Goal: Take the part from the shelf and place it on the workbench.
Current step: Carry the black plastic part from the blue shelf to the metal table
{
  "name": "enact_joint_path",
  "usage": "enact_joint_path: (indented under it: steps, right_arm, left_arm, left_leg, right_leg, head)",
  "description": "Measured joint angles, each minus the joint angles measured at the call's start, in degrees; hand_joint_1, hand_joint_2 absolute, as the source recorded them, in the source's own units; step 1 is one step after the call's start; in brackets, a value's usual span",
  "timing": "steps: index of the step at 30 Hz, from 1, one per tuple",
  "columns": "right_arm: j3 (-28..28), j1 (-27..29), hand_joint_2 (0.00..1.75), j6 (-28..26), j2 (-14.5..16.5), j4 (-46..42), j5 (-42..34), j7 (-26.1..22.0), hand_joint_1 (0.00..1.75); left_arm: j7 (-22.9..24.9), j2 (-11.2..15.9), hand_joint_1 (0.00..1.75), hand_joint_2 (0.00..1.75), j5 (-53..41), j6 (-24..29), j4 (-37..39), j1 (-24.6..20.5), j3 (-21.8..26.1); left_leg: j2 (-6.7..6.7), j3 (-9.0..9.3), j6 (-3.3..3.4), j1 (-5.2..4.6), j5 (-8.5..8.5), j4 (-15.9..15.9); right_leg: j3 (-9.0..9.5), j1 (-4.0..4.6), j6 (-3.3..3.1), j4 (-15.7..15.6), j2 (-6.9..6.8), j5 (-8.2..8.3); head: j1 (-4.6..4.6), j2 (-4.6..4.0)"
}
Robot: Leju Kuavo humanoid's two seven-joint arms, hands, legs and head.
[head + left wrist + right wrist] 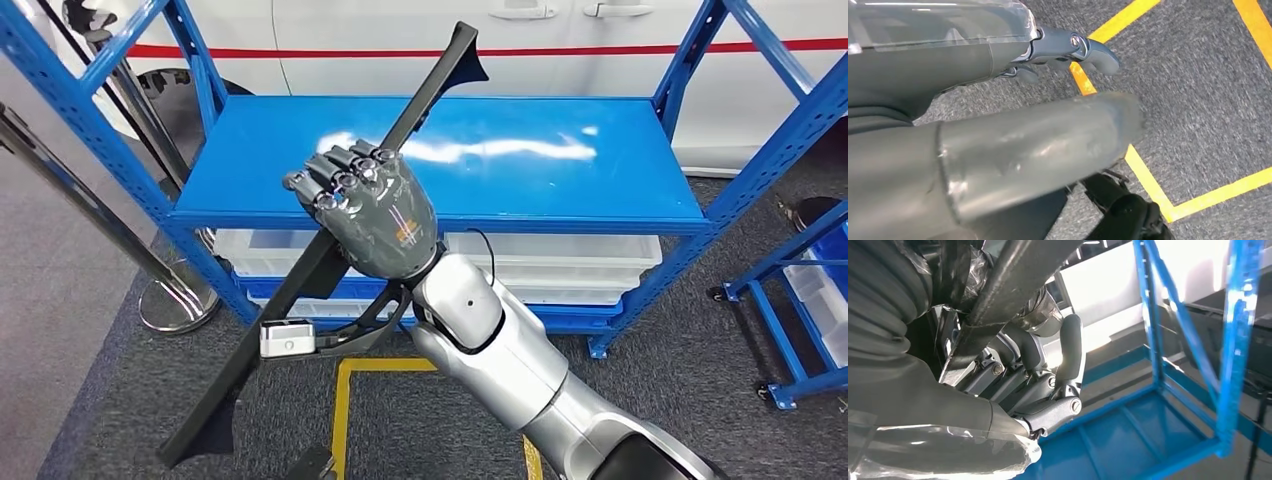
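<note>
- One blue shelf [560, 200] stands ahead of our right hand [372, 208], its top board just beyond the fingers.
- We hold the long black part [300, 290] in that hand, fingers wrapped round its middle, lifted clear of the shelf and slanting from beyond the hand down toward the floor.
- Our left hand [998, 145] hangs over grey carpet [1198, 90] with yellow lines [1148, 175]; its fingers are open.

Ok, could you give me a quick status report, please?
Right hand grips the long black part mid-length, above the blue shelf. Left hand hangs over the floor, holding nothing. Workbench unseen.
</note>
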Motion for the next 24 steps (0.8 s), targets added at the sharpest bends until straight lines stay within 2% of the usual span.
enact_joint_path:
  steps: [1,2,3,4,6,7,8,9,10,11,12,13,14,16,17,18,19,21,22,23,24]
  right_arm:
    - [0.0,0.0,1.75,0.0,0.0,0.0,0.0,0.0,1.75]
    - [0.0,0.0,1.75,0.0,0.0,0.0,0.0,0.0,1.75]
    - [0.0,-0.1,1.75,0.0,-0.1,0.0,0.0,0.1,1.75]
    - [0.0,-0.1,1.75,0.0,-0.1,0.0,0.0,0.1,1.75]
    - [0.0,-0.1,1.75,0.0,-0.2,0.0,0.0,0.1,1.75]
    - [0.0,-0.1,1.75,0.0,-0.3,0.0,0.0,0.1,1.75]
    - [0.0,-0.1,1.75,0.0,-0.4,0.0,0.0,0.1,1.75]
    - [0.0,-0.1,1.75,0.0,-0.5,0.0,0.0,0.2,1.75]
    - [0.0,-0.1,1.75,0.0,-0.6,0.0,0.1,0.3,1.75]
    - [0.0,-0.1,1.75,0.0,-0.6,0.0,0.2,0.4,1.75]
    - [0.0,-0.1,1.75,0.0,-0.6,0.0,0.3,0.5,1.75]
    - [0.0,-0.1,1.75,0.0,-0.5,0.0,0.5,0.6,1.75]
    - [0.0,-0.1,1.75,-0.1,-0.5,0.0,0.6,0.6,1.75]
    - [0.0,-0.1,1.75,-0.1,-0.5,0.0,0.8,0.7,1.75]
    - [0.0,-0.2,1.75,-0.1,-0.6,0.0,0.8,0.7,1.75]
    - [0.0,-0.2,1.75,-0.1,-0.6,0.0,0.8,0.7,1.75]
    - [0.0,-0.2,1.75,0.0,-0.6,0.0,0.9,0.8,1.75]
    - [0.0,-0.2,1.75,0.0,-0.5,0.0,0.9,0.8,1.75]
    - [0.0,-0.1,1.75,0.0,-0.5,0.1,0.9,0.8,1.75]
    - [0.0,-0.1,1.75,0.0,-0.5,0.1,1.0,0.9,1.75]
    - [0.0,0.0,1.75,0.0,-0.5,0.1,1.0,0.9,1.75]
  left_arm:
    - [0.0,0.0,0.0,0.0,0.0,0.0,0.0,0.0,0.0]
    - [0.0,-0.1,0.0,0.0,0.0,0.0,0.0,0.0,0.0]
    - [0.0,-0.1,0.0,0.0,-0.1,0.0,0.0,-0.1,0.0]
    - [0.0,-0.2,0.0,0.0,-0.1,0.0,0.0,-0.2,0.0]
    - [0.1,-0.2,0.0,0.0,-0.1,0.0,0.0,-0.3,0.0]
    - [0.1,-0.2,0.0,0.0,-0.1,0.0,0.0,-0.3,0.0]
    - [0.1,-0.2,0.0,0.0,-0.1,0.0,0.0,-0.3,0.0]
    - [0.1,-0.2,0.0,0.0,-0.1,0.0,0.0,-0.3,0.0]
    - [0.1,-0.2,0.0,0.0,-0.1,0.0,0.0,-0.3,0.0]
    - [0.1,-0.2,0.0,0.0,-0.2,0.0,0.0,-0.3,0.0]
    - [0.1,-0.3,0.0,0.0,-0.2,0.0,0.0,-0.3,0.0]
    - [0.2,-0.3,0.0,0.0,-0.2,0.0,0.0,-0.3,0.0]
    - [0.2,-0.3,0.0,0.0,-0.3,0.0,0.0,-0.3,0.0]
    - [0.2,-0.3,0.0,0.0,-0.3,-0.1,0.0,-0.3,0.0]
    - [0.2,-0.4,0.0,0.0,-0.4,-0.1,0.0,-0.3,0.0]
    - [0.3,-0.4,0.0,0.0,-0.4,-0.1,0.0,-0.3,-0.1]
    - [0.3,-0.4,0.0,0.0,-0.5,-0.2,0.0,-0.3,-0.1]
    - [0.3,-0.4,0.0,0.0,-0.7,-0.3,0.0,-0.2,-0.1]
    - [0.3,-0.4,0.0,0.0,-0.7,-0.3,0.0,-0.2,-0.1]
    - [0.3,-0.4,0.0,0.0,-0.7,-0.3,0.0,-0.3,-0.1]
    - [0.3,-0.4,0.0,0.0,-0.7,-0.3,0.0,-0.2,-0.1]
  left_leg:
    - [0.04,-0.19,0.43,0.12,0.44,-0.1]
    - [0.14,-0.46,0.89,0.2,1.01,-0.3]
    - [0.27,-0.87,1.42,0.29,1.65,-0.6]
    - [0.42,-1.42,1.86,0.37,2.28,-0.8]
    - [0.55,-2.82,2.33,0.15,3.3,-0.7]
    - [0.56,-3.59,2.36,0.05,3.8,-0.7]
    - [0.57,-4.36,2.35,-0.04,4.3,-0.6]
    - [0.57,-5.13,2.3,-0.12,4.79,-0.5]
    - [0.56,-5.83,2.19,-0.18,5.25,-0.3]
    - [0.54,-6.43,2.03,-0.21,5.67,-0.2]
    - [0.53,-6.95,1.81,-0.3,6.04,0.0]
    - [0.52,-7.25,1.52,-0.34,6.45,0.1]
    - [0.53,-7.44,1.22,-0.35,6.85,0.1]
    - [0.52,-7.66,0.55,-0.27,7.66,-0.1]
    - [0.46,-7.95,0.24,-0.2,7.39,0.1]
    - [0.4,-8.48,-0.06,-0.12,6.18,1.0]
    - [0.34,-9.26,-0.33,-0.05,4.04,2.9]
    - [0.33,-11.24,-0.77,0.21,-1.38,9.6]
    - [0.33,-11.9,-0.96,0.32,-3.1,13.0]
    - [0.34,-11.92,-1.09,0.39,-3.62,15.2]
    - [0.34,-11.04,-1.17,0.44,-2.97,15.7]
  right_leg:
    - [-0.12,-0.02,0.36,-0.1,0.0,0.18]
    - [-0.39,-0.09,0.66,0.3,0.06,-0.33]
    - [-0.94,-0.14,0.91,1.5,0.13,-1.77]
    - [-1.81,-0.18,1.09,3.8,0.2,-4.14]
    - [-3.67,-0.26,1.34,10.5,0.25,-9.46]
    - [-4.08,-0.28,1.43,13.2,0.25,-10.84]
    - [-3.75,-0.29,1.45,14.6,0.25,-10.93]
    - [-2.56,-0.29,1.4,14.2,0.24,-9.99]
    - [-0.42,-0.27,1.24,12.0,0.24,-8.52]
    - [2.29,-0.22,0.97,8.5,0.25,-7.62]
    - [4.94,-0.06,0.67,4.7,0.26,-7.39]
    - [6.83,0.1,0.36,1.9,0.27,-7.43]
    - [7.82,0.27,0.11,0.0,0.3,-7.74]
    - [7.73,0.4,-0.53,-0.6,0.3,-7.12]
    - [7.44,0.32,-0.94,-0.9,0.22,-6.63]
    - [6.98,0.22,-1.46,-1.0,0.12,-6.03]
    - [6.42,0.04,-1.89,-1.1,0.02,-5.37]
    - [4.9,0.08,-2.31,-1.1,-0.04,-4.19]
    - [4.09,0.11,-2.32,-1.1,-0.04,-3.59]
    - [3.24,0.11,-2.28,-1.0,-0.05,-3.0]
    - [2.4,0.1,-2.2,-0.9,-0.04,-2.43]
  head:
    - [0.0,0.0]
    - [0.01,0.0]
    - [0.01,0.0]
    - [0.02,0.0]
    - [0.01,0.0]
    - [0.01,0.0]
    - [0.0,0.0]
    - [0.0,0.0]
    - [0.0,0.0]
    - [-0.01,0.0]
    - [-0.01,0.0]
    - [0.0,0.0]
    - [0.0,0.0]
    - [0.0,0.0]
    - [0.0,0.0]
    - [-0.04,0.0]
    - [-0.07,0.0]
    - [-0.13,0.0]
    - [-0.13,0.0]
    - [-0.13,0.0]
    - [-0.13,0.0]
